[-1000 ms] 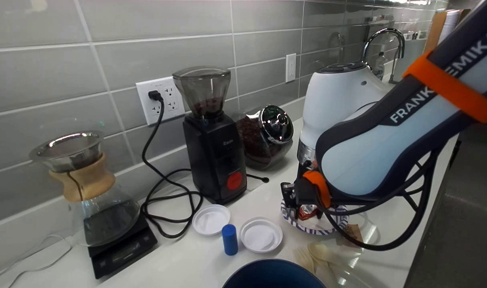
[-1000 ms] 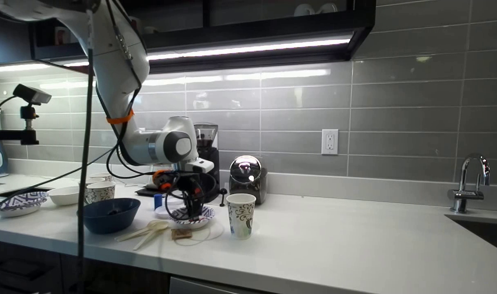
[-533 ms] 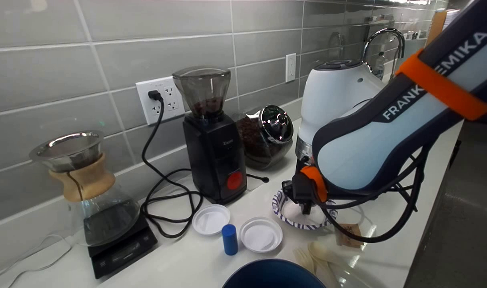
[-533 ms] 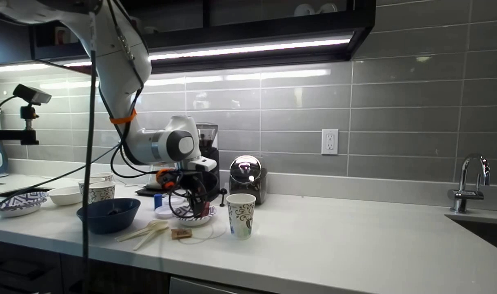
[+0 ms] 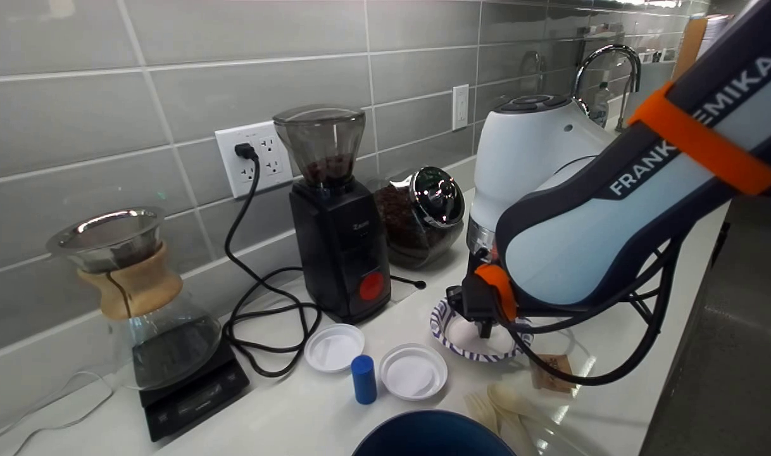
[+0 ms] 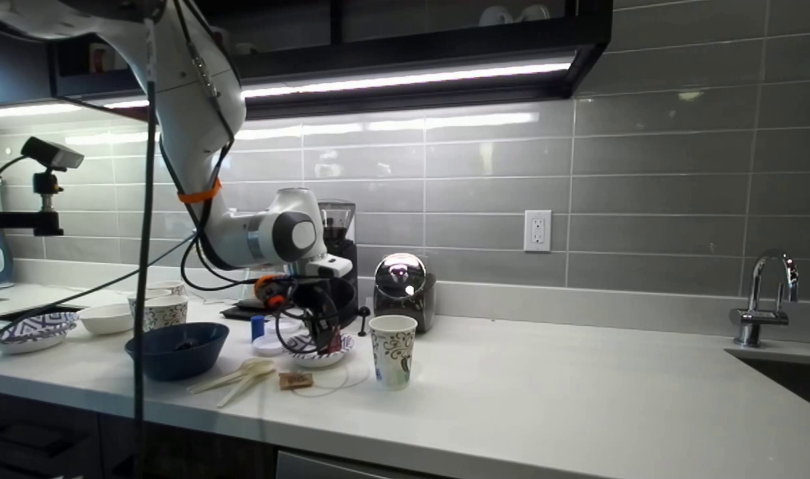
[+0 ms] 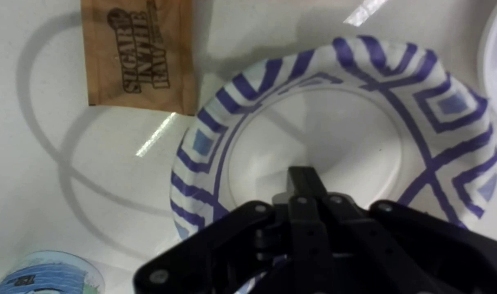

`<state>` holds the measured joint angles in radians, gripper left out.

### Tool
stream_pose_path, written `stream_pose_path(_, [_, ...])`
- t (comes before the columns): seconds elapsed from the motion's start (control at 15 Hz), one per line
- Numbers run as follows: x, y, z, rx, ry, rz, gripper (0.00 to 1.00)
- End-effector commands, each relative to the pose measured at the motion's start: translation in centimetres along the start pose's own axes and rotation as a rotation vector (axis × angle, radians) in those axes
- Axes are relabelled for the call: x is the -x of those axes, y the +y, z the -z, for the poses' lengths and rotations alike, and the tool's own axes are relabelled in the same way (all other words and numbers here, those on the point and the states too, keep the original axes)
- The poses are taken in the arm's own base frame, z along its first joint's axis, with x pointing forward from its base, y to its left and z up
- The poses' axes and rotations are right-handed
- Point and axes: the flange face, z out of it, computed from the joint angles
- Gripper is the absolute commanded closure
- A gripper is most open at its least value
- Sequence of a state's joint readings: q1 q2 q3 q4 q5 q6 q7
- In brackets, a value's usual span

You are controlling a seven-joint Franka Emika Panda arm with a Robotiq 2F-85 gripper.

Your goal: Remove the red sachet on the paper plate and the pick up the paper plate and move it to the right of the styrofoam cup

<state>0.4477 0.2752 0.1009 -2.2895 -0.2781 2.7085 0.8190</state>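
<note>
The white paper plate (image 5: 437, 323) with its blue-purple patterned rim rests on the counter under my gripper (image 5: 485, 332). Seen in the wrist view, the fingertips (image 7: 305, 170) are pressed together over the plate's white middle. The red sachet (image 6: 335, 341) stands upright at the fingertips in an exterior view, apparently pinched by its edge within the plate. From the wrist camera the sachet is hidden behind the jaws. To the right of the plate stands the styrofoam cup (image 6: 393, 352), upright; part of the cup (image 7: 48, 273) fills a corner of the wrist view.
A brown sugar packet (image 7: 138, 57) lies close to the plate. Wooden cutlery (image 6: 245, 376) and a dark blue bowl (image 6: 179, 352) are to the left. White lids (image 5: 414, 372) and a blue cylinder (image 5: 363, 380) sit nearby, with a coffee grinder (image 5: 341, 253) and glass jar behind.
My jaws have shut. The sachet, which lay on the plate between the fingers, now stands up at the fingertips. Gripper and plate shifted slightly, mostly in the first half second.
</note>
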Motion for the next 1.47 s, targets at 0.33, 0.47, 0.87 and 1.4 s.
stream_pose_path(0.33, [2.7,0.1,5.0,0.017,0.024,-0.001,1.0])
stream_pose_path(0.47, [4.1,1.3,6.1,0.055,-0.016,-0.025,1.0])
stream_pose_path(0.87, [8.5,6.2,9.0,0.13,-0.137,-0.177,1.0])
stream_pose_path(1.4, [8.2,7.9,8.5,0.131,-0.198,-0.205,1.0])
